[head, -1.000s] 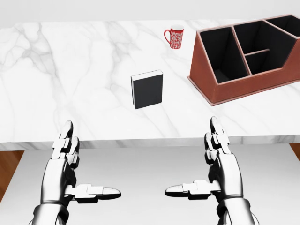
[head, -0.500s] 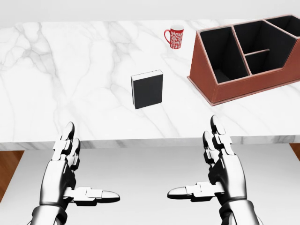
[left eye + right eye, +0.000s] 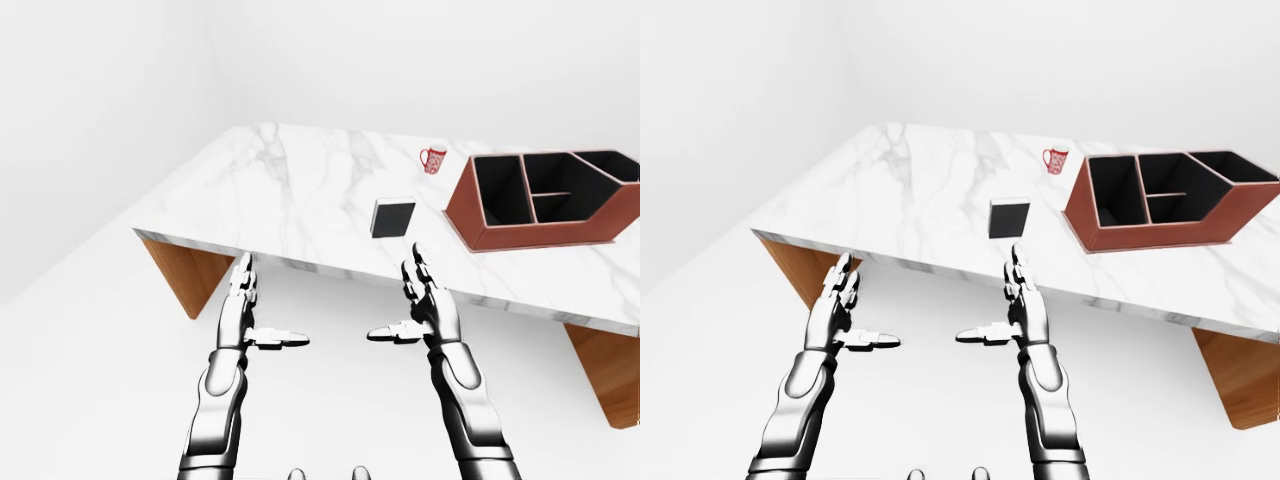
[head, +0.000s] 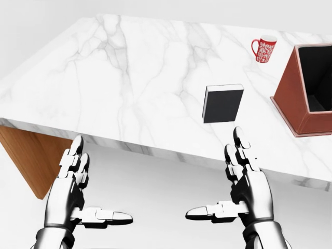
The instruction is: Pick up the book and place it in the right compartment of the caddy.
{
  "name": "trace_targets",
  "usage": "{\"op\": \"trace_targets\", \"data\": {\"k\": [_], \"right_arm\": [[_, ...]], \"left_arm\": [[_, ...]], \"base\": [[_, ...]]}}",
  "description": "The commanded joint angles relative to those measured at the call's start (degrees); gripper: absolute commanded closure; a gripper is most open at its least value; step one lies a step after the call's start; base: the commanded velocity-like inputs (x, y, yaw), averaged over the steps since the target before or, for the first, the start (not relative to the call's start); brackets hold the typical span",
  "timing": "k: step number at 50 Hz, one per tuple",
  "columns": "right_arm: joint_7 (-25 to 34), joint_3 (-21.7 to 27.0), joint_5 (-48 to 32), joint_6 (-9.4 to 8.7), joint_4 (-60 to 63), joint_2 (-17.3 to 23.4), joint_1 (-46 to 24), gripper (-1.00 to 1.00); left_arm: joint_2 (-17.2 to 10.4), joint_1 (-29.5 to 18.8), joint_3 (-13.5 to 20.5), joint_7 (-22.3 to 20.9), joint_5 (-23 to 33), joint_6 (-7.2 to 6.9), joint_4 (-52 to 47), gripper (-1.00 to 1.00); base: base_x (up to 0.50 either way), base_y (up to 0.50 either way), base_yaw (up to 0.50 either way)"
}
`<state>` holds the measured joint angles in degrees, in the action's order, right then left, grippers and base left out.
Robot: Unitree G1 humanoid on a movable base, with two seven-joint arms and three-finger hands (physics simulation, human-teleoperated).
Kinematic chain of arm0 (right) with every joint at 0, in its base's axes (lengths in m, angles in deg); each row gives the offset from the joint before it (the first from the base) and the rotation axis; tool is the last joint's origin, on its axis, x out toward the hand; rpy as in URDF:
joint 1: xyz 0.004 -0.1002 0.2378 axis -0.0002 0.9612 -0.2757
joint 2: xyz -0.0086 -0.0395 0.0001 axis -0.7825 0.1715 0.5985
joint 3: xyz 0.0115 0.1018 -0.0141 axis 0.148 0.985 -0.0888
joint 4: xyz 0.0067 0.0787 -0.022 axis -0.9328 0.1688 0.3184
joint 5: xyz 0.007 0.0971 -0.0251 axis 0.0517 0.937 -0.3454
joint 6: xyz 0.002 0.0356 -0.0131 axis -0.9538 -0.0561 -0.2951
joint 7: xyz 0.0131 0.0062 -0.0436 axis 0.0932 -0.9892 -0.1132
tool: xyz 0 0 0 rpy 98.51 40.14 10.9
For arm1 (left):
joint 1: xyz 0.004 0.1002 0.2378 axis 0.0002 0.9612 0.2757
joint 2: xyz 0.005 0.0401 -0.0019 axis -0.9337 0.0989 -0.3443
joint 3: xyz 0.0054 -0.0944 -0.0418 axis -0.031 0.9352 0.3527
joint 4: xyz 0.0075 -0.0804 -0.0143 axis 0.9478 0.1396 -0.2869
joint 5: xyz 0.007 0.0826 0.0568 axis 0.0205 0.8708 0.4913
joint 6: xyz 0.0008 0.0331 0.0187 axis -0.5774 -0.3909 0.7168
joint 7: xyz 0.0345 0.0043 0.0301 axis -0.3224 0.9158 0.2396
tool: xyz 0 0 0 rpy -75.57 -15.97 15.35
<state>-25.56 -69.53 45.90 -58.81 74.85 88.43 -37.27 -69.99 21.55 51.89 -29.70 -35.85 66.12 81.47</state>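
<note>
Two hands, left hand and right hand, spread open, empty, below worktop edge. Book flat on worktop, apart from caddy; mug beyond, seemingly upright.

A bare white simulated room: marble-topped counter on wooden supports, mug and desk caddy.

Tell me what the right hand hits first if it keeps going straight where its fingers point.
Probably the marble table's near edge: the right hand seems to sit below and short of it. If it clears the edge, the black book lies next; depth is uncertain.
</note>
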Motion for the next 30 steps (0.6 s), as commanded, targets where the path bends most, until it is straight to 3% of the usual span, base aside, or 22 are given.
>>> {"op": "trace_targets", "data": {"k": [1,10,22,30], "right_arm": [[-0.2,0.0,0.1,-0.37,0.0,0.0,-0.1,-1.0],[-0.1,0.1,0.0,-0.08,-0.8,0.1,-0.4,-1.0],[0.5,-0.3,-0.4,-0.52,-0.8,0.1,-0.2,-1.0],[0.6,-0.3,-0.3,-0.87,-0.5,0.1,-0.1,-1.0]], "left_arm": [[0.0,-0.1,0.1,0.1,-0.2,-0.44,0.0,-1.0],[0.0,-0.4,0.1,0.2,-0.4,-0.81,0.3,-1.0],[0.0,-0.2,0.0,0.0,-0.4,-0.37,0.6,-1.0],[0.0,-0.2,0.0,0.0,-0.3,-0.48,0.5,-1.0]], "base": [[0.0,0.0,0.5],[0.0,0.0,0.35],[0.0,0.0,0.01],[0.16,-0.42,0.0]]}}
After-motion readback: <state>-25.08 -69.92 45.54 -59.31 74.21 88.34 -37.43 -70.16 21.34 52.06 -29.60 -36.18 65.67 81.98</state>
